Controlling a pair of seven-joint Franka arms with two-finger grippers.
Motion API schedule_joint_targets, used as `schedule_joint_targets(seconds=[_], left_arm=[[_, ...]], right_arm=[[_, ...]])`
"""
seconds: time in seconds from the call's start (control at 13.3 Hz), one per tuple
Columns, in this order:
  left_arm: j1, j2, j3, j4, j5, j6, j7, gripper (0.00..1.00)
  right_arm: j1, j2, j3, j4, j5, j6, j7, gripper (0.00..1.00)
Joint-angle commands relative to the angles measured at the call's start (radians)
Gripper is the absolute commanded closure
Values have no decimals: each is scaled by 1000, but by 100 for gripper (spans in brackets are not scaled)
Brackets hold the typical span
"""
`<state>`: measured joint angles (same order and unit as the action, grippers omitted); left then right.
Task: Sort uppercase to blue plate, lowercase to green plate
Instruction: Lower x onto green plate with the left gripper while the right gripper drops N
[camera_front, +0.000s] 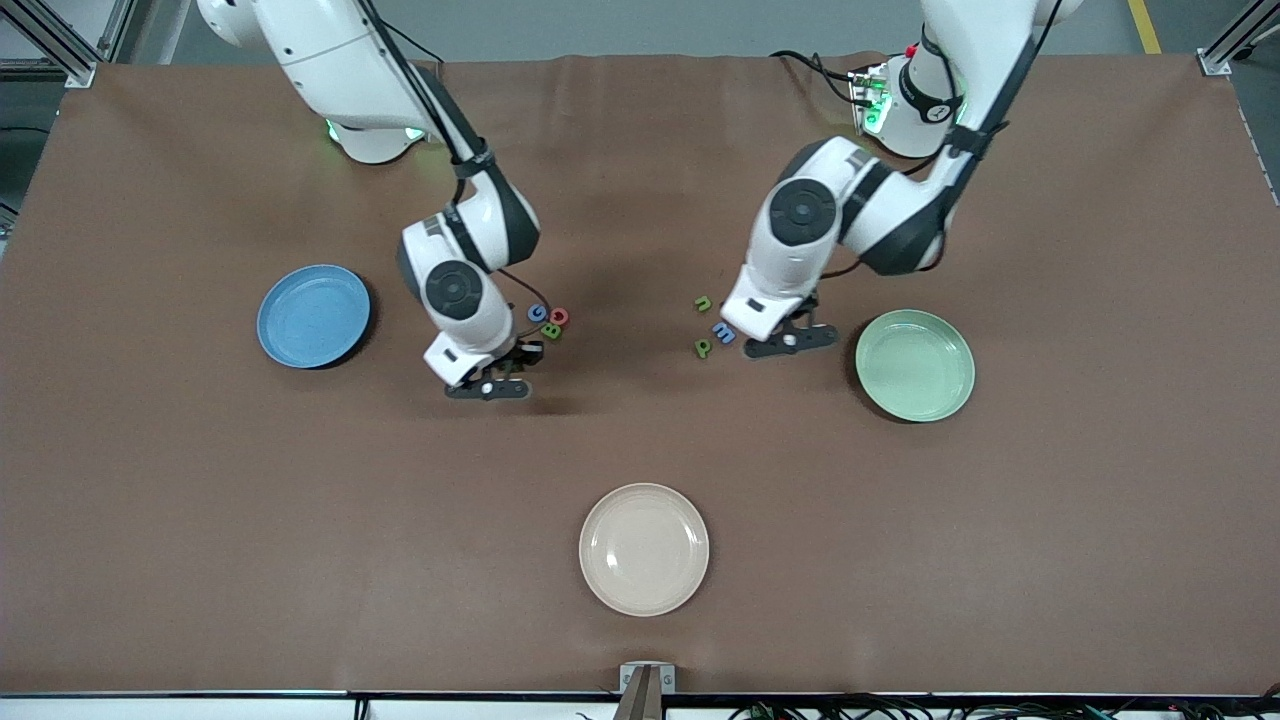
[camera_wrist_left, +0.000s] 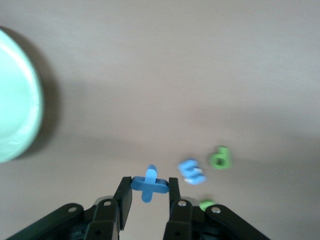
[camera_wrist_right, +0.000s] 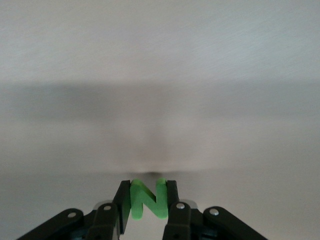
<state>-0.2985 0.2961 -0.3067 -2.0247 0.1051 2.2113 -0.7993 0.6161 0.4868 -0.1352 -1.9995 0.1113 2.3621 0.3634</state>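
Right gripper (camera_wrist_right: 146, 202): we see its fingers clamped on the green N (camera_wrist_right: 147, 201), low over the desk (camera_front: 640, 440) beside the blue G (camera_front: 537, 313), pink Q (camera_front: 558, 316) and green B (camera_front: 551, 331).
Left gripper (camera_wrist_left: 148, 192): we see fingers pinching the blue x (camera_wrist_left: 148, 184), just beside the blue m (camera_wrist_left: 191, 171).
Green p (camera_wrist_left: 220, 157): on the desk near the m.
Green n (camera_front: 703, 303): also there.
Blue plate (camera_front: 314, 315): toward the right arm's end.
Green plate (camera_front: 914, 364): toward the left arm's end.
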Motion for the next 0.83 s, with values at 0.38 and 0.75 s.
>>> schedule_joint_targets(seconds=[0.38,0.75], left_arm=[[268,-164,-8,-295,15,147,288,83],[363,-82,-5,-327,18,295,408,83]], right_arm=[[-396,-253,0,-221,-99,-107,-570,98],[-498,-362,0,-421,-192,-34,-598,97]])
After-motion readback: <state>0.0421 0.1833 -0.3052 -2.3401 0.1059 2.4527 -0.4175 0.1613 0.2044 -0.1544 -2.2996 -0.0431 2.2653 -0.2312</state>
